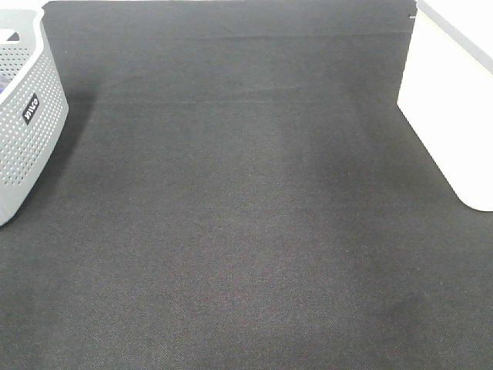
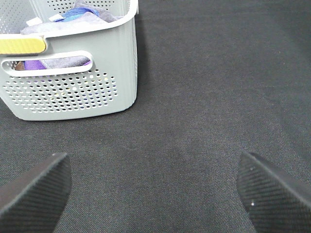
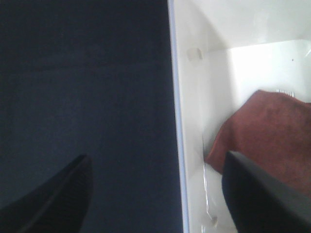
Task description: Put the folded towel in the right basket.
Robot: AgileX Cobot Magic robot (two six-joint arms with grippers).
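Note:
A reddish-brown folded towel (image 3: 272,136) lies inside the white right basket (image 3: 189,97), seen in the right wrist view. My right gripper (image 3: 160,194) is open and empty, straddling the basket's near wall, one finger above the towel. The white basket (image 1: 451,116) stands at the right edge of the exterior view; its inside is hidden there. My left gripper (image 2: 155,194) is open and empty over the black cloth, short of the grey basket (image 2: 73,92). Neither gripper shows in the exterior view.
The grey perforated basket (image 1: 27,116) at the left holds purple, blue and grey cloths (image 2: 73,19) and has a yellow handle (image 2: 22,44). A black cloth (image 1: 246,231) covers the table between the baskets.

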